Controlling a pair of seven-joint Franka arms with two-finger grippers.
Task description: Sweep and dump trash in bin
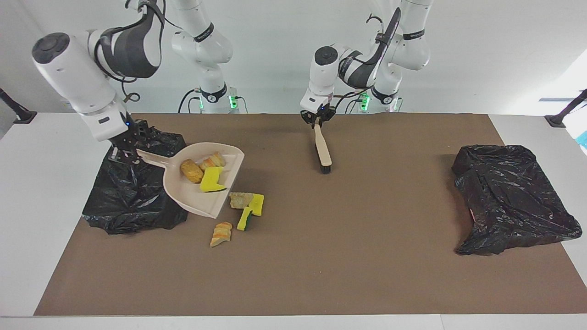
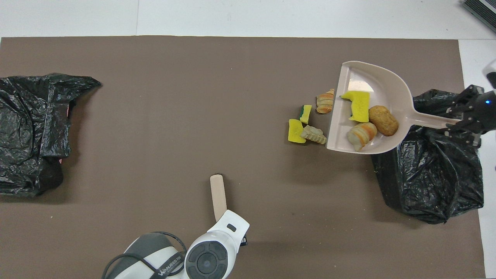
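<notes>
A white table (image 1: pixel 55 192) carries a brown mat (image 1: pixel 367 256) beneath a pale wall (image 1: pixel 481 50).

Robot lab: two arms (image 1: pixel 91 68), cluttered table (image 1: pixel 46 183).

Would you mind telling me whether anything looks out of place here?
Yes: four trash bits lie on the mat beside the dustpan, which the right gripper carries to the bin bag holding only three.
</notes>
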